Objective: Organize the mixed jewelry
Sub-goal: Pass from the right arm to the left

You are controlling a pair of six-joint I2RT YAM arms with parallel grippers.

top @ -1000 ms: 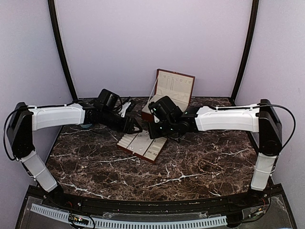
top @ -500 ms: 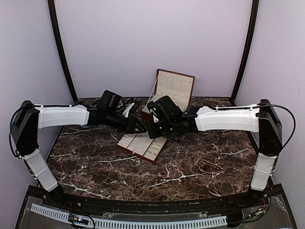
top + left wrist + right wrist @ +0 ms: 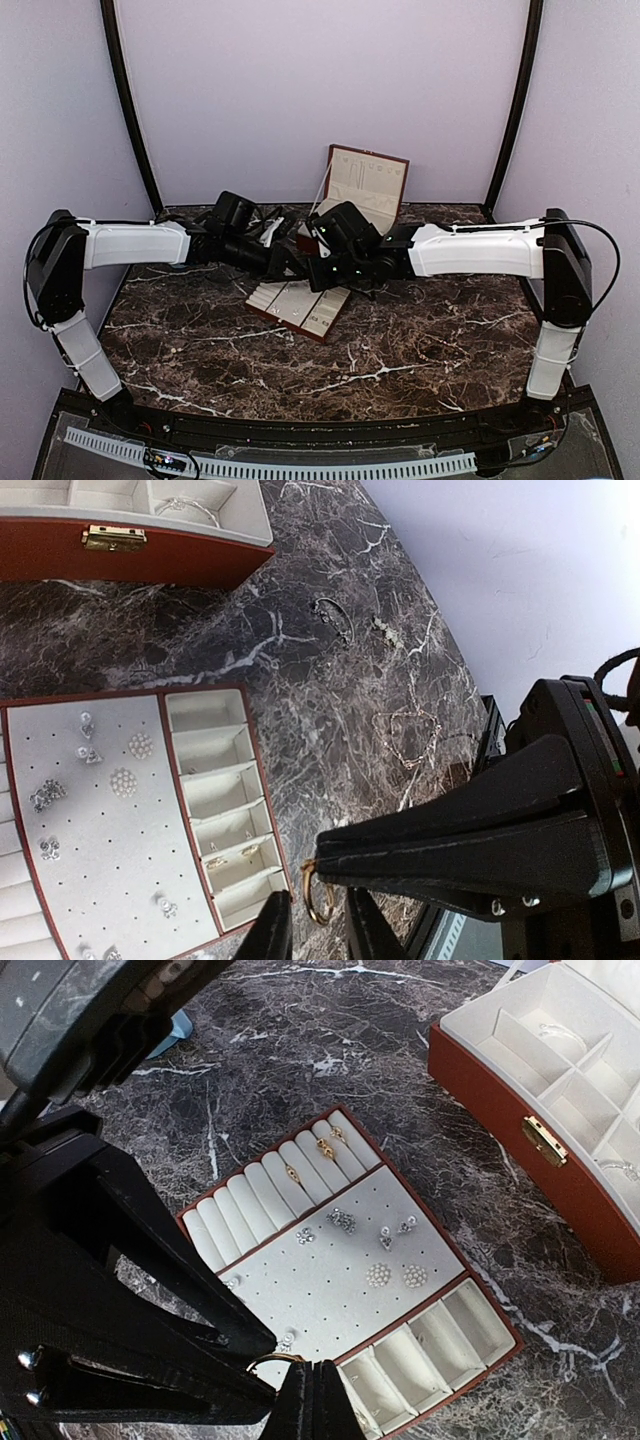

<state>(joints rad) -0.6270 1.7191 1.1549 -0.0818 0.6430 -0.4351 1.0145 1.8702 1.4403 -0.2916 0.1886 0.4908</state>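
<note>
A thin gold ring (image 3: 318,900) hangs from the tips of my right gripper (image 3: 325,852), which is shut on it. The same ring (image 3: 270,1360) shows as a gold arc beside the shut right gripper (image 3: 318,1370). My left gripper (image 3: 315,910) stands round the ring, one finger on each side, with a gap still showing. Both grippers meet above the far edge of the cream-lined tray (image 3: 300,305). Earrings (image 3: 380,1275) sit on the tray's pad. Loose jewelry lies on the marble: a bracelet (image 3: 332,615) and a thin chain (image 3: 405,735).
The red-brown hinged box (image 3: 362,190) stands open behind the tray, and its front latch (image 3: 545,1140) faces the tray. A blue cup (image 3: 180,1028) sits at the far left of the table. Black frame posts rise at both back corners.
My left arm has reached right towards the right gripper and its jaws have narrowed round the ring. The right arm has barely moved.
</note>
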